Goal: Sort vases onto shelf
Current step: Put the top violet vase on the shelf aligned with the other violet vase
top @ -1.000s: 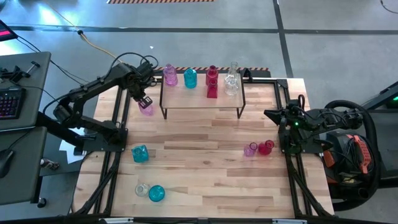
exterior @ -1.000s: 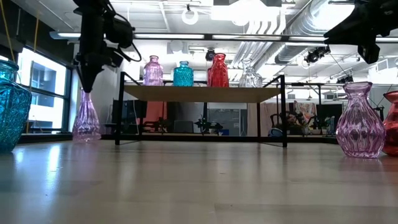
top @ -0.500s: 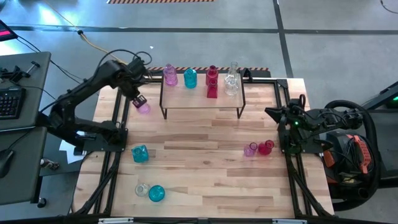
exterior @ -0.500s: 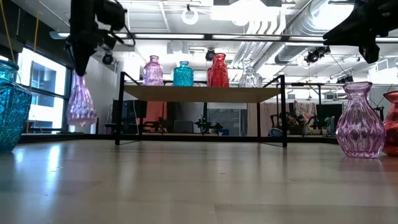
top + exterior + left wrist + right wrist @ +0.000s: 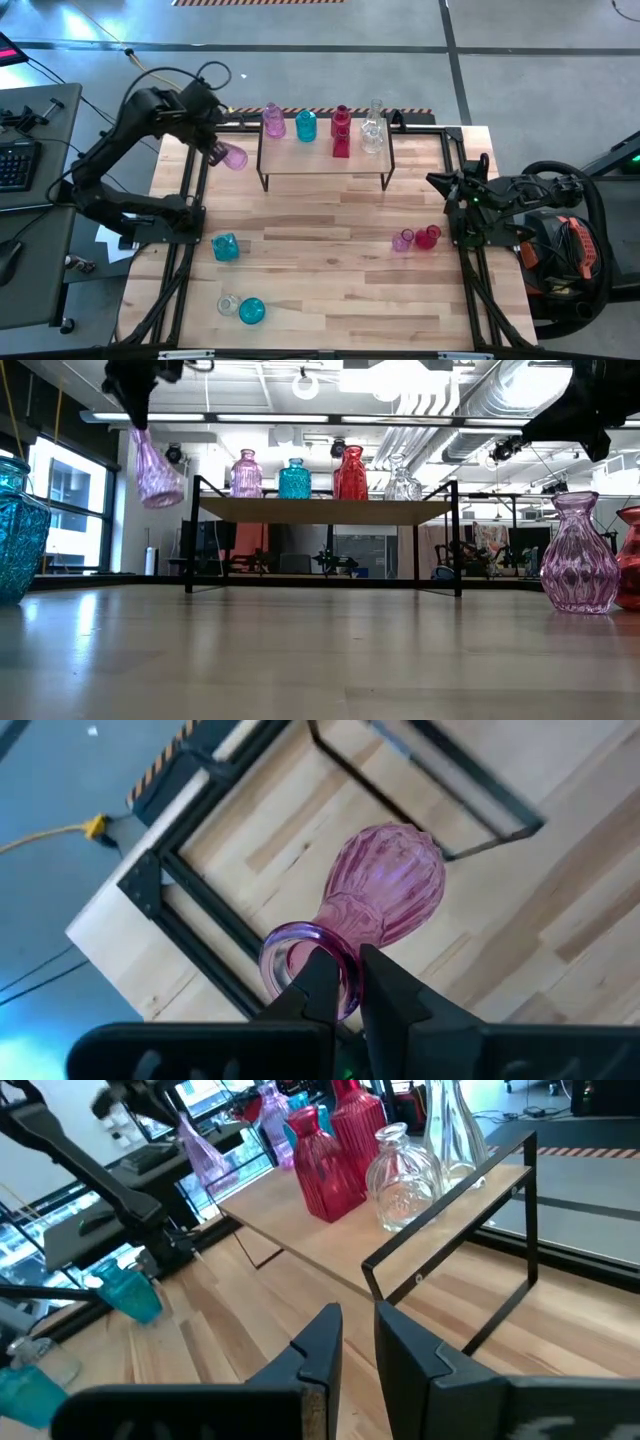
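While the right claw (image 5: 437,183) waits with its fingers nearly together and nothing between them at the tabletop's (image 5: 330,260) right edge, level with the shelf's front, the left claw (image 5: 212,152) holds a pink vase (image 5: 233,157) in the air just off the left end of the shelf (image 5: 325,158). Its fingers are pinched shut on the vase's rim, as the left wrist view shows, one finger inside the mouth and one outside. The vase hangs tilted, its long axis slanting from the claw at the neck down toward the bulb, which swings out on the side nearer the shelf. In the low view the bulb (image 5: 160,482) sits at about the height of the shelf top (image 5: 325,510), beside the shelf's left post and apart from it.

The shelf lies to the right of the held vase as seen from above, and its back row already carries a purple vase (image 5: 273,121), a teal vase (image 5: 305,125), red vases (image 5: 341,130) and clear vases (image 5: 373,130). Judging by this, the carry looks close to done; the vase likely needs to be brought upright and across the shelf's left edge onto its top. The left arm is plainly the nearer one.
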Tool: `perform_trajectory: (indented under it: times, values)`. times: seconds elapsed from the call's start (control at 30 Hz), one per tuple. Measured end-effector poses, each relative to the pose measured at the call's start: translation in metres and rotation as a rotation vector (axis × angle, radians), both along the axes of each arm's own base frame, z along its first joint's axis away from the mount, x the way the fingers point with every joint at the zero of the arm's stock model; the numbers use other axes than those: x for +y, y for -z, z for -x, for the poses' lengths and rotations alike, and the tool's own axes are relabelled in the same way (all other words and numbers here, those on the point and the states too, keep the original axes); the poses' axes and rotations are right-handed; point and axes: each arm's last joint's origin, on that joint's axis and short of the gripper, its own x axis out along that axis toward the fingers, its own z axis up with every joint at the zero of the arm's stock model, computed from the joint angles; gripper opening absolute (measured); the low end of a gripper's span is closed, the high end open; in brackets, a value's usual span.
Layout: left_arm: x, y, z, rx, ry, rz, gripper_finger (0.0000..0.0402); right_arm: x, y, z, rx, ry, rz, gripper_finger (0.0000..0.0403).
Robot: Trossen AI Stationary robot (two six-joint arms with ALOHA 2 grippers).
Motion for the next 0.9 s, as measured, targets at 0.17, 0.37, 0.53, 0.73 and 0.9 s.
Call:
perform_trajectory:
  times: [0.17,0.37,0.53,0.73,0.9]
  values:
    - [-0.007,-0.02,-0.001,-0.071,0.003,-0.05,0.0014,0.0,0.0,0.0,0.0,0.0,0.0,0.0044]
    - [-0.013,-0.033,0.0,-0.119,0.02,-0.084,0.0014,0.0,0.0,0.0,0.0,-0.004,-0.001,0.0044]
    - [-0.015,-0.04,0.0,-0.138,0.041,-0.104,0.0014,0.0,0.0,0.0,0.0,-0.003,-0.001,0.0044]
    - [-0.014,-0.044,-0.007,-0.137,0.1,-0.118,0.0014,0.0,0.0,0.0,0.0,-0.004,-0.001,0.0044]
    - [-0.01,-0.046,-0.022,-0.129,0.144,-0.117,0.0014,0.0,0.0,0.0,0.0,-0.003,-0.001,0.0044]
